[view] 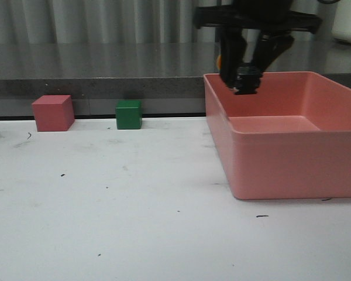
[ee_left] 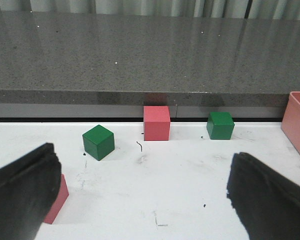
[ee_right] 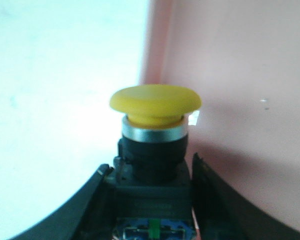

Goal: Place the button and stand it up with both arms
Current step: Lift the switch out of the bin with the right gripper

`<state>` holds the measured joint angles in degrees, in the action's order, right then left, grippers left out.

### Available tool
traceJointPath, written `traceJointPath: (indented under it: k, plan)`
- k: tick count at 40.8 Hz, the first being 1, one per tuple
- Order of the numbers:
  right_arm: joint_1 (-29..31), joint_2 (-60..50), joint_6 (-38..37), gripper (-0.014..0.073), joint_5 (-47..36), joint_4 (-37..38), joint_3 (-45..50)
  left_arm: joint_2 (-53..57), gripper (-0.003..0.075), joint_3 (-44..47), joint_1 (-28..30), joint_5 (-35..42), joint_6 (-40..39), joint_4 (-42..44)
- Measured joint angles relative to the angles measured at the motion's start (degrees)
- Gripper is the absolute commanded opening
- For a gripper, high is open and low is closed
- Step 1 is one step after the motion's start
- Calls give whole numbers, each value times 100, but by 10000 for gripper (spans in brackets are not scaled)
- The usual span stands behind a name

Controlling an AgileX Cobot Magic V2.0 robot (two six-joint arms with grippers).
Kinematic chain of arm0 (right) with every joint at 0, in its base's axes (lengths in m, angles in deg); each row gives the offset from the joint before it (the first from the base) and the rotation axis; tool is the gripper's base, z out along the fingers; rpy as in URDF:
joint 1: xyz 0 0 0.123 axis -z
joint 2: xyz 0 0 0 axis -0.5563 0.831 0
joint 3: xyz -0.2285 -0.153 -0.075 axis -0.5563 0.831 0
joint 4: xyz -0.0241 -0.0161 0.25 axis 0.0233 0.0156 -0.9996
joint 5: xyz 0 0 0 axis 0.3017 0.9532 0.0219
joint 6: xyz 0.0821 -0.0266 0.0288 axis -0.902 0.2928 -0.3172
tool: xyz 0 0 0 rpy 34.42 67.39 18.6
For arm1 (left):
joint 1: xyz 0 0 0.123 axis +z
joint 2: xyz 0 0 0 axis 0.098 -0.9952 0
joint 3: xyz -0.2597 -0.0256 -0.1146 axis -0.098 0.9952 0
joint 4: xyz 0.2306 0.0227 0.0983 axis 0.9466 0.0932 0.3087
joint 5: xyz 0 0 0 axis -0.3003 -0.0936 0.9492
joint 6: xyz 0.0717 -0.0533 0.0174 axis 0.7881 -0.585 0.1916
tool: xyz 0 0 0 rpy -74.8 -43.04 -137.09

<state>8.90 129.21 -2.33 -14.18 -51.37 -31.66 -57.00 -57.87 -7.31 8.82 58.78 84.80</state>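
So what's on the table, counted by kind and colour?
Green cubes: 2
Pink cubes: 2, one half hidden behind a finger
Pink bin: 1
Button: 1
Total: 6

The right arm's fingers (view: 247, 82) hang over the pink bin's (view: 281, 164) back-left corner.

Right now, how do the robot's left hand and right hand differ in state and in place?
The right hand is shut on the button, gripping its black body with the yellow cap pointing away; the left hand is open and holds nothing. The right hand hangs over the pink bin; the left hand looks over the white table with its pink and green cubes, apart from the bin. Both have black fingers.
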Motion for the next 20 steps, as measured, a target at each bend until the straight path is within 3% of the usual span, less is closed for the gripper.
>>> traceJointPath:
  k: [11, 20]
  plan:
    - [-1262, 611, -631, 248, 400, 168, -944, 0, 650, 0, 0, 0, 0, 0]
    - [-1832, 1691, -1378, 248, 936, 309, -2210, 0, 650, 0, 0, 0, 0, 0]
